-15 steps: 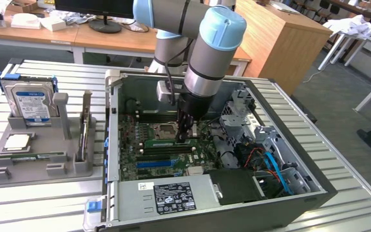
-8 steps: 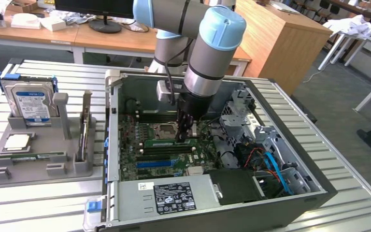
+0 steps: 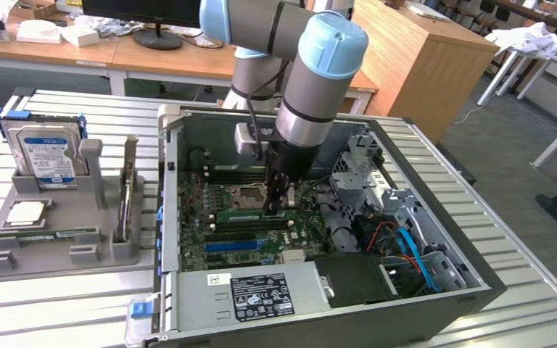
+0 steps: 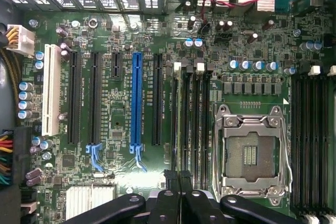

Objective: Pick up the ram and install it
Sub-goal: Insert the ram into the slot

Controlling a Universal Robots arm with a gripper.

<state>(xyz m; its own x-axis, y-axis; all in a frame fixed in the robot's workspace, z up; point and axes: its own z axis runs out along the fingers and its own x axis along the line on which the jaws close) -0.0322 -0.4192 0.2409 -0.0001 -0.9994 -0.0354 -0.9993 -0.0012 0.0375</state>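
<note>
The ram (image 3: 249, 215) is seen in the exterior view as a narrow green stick set on its edge in a long slot of the main board (image 3: 201, 210), just beside the empty processor socket (image 3: 250, 194) on the side nearer the camera. The gripper (image 3: 276, 208) is brought straight down onto the end of the stick towards the exterior view's right. Its fingers are closed against each other and nothing is held between them. The tips appear to be laid on the stick's top edge, though the contact itself cannot be made out.

In the wrist view the closed fingers (image 4: 172, 182) are seen side by side above the black memory slots, with the socket just beside those slots and a blue slot (image 4: 137, 98) farther off.

The board is mounted in an open computer case (image 3: 472, 290) that is laid on its side on a slatted metal table (image 3: 56, 312). A grey power unit (image 3: 249, 293) with a black label is fitted along the case's near edge. The arm (image 3: 307, 80) is lowered into the case from above.

To the exterior view's left, well apart from the case, a grey tray (image 3: 56, 254) is placed on the table. A hard drive (image 3: 46, 148) is stood upright at its back, a processor chip (image 3: 25, 212) is laid flat in it, and a second green stick (image 3: 46, 234) is laid along its front.
</note>
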